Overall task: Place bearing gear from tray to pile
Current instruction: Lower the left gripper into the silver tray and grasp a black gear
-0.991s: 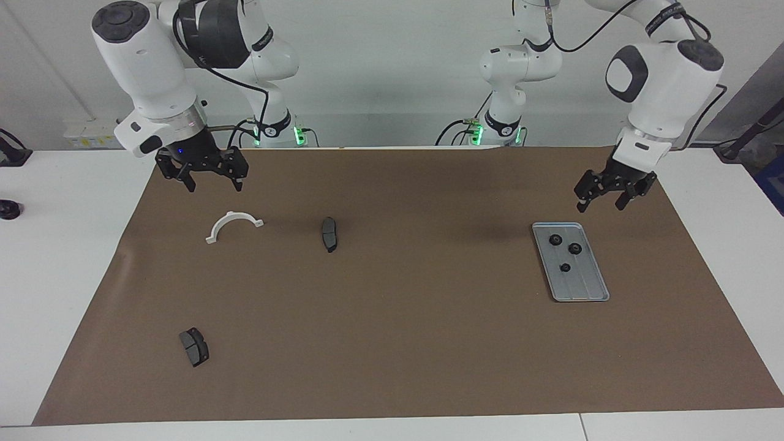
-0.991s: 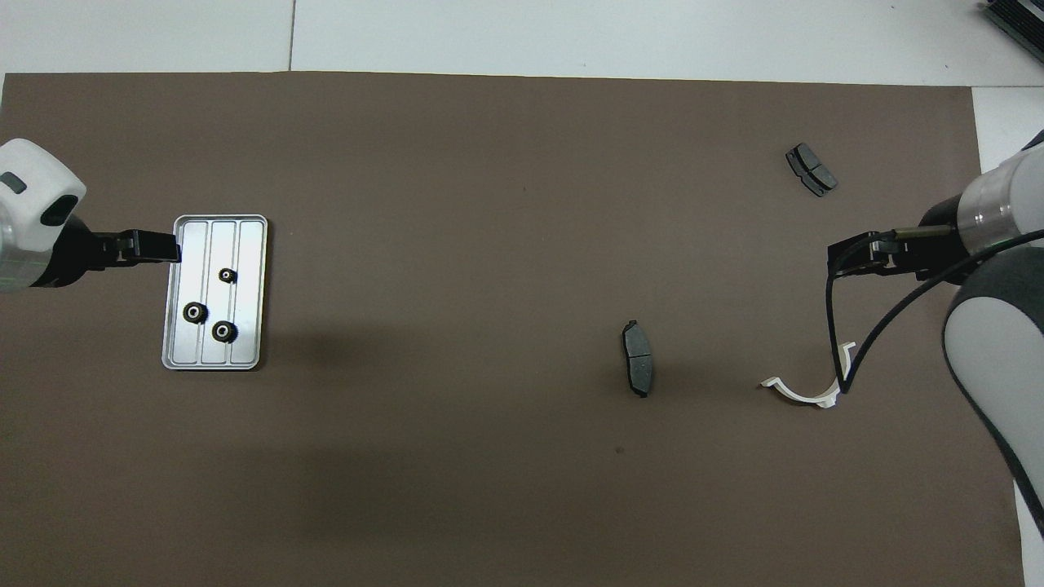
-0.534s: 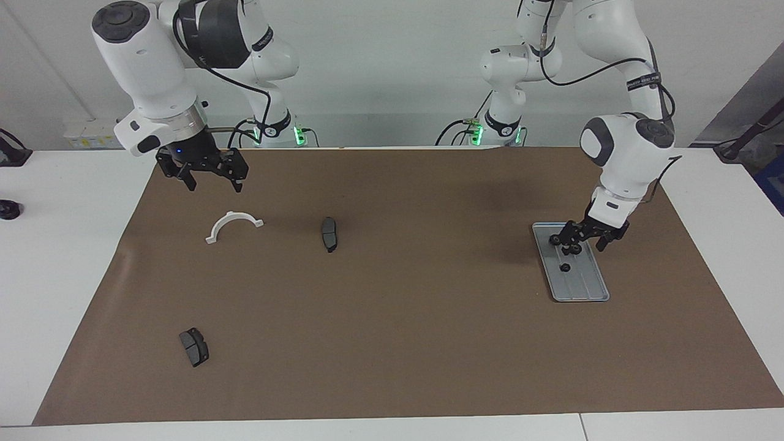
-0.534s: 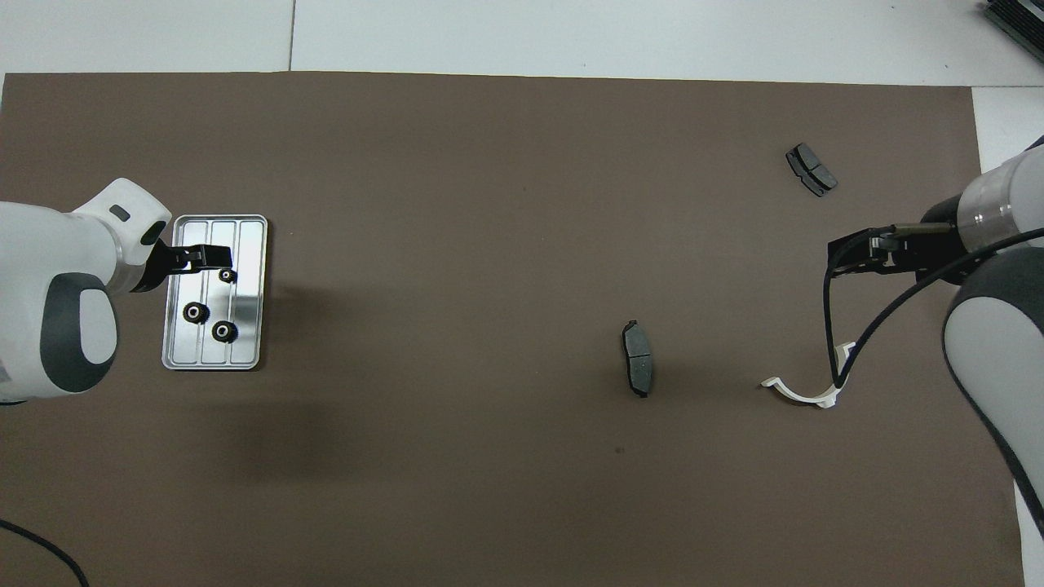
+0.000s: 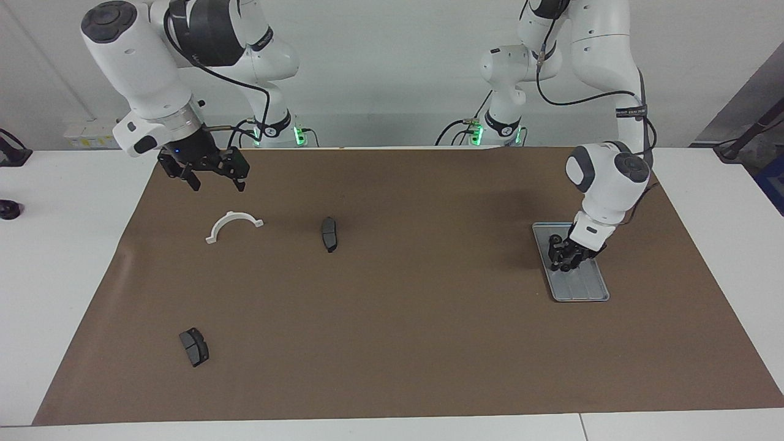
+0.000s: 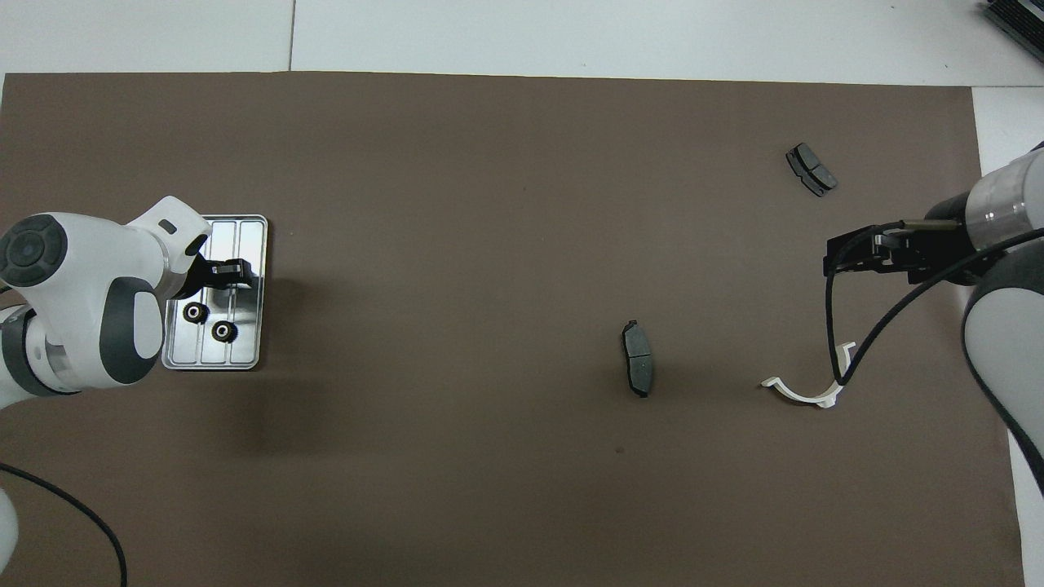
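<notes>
Overhead view: two gears [image 6: 210, 321] in tray [image 6: 248, 244], left end effector [image 6: 231, 271] down inside, grip unclear.

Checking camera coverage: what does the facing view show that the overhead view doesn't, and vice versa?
Facing view only: both arms up to their bases, and how low the left gripper sits, down at the tray.
Overhead view only: two gears lying on the tray, uncovered; in the facing view the left gripper hides one of them.
Both: the tray, two brake pads, the white half-ring bracket, and the right gripper waiting up over the mat, near the bracket.
</notes>
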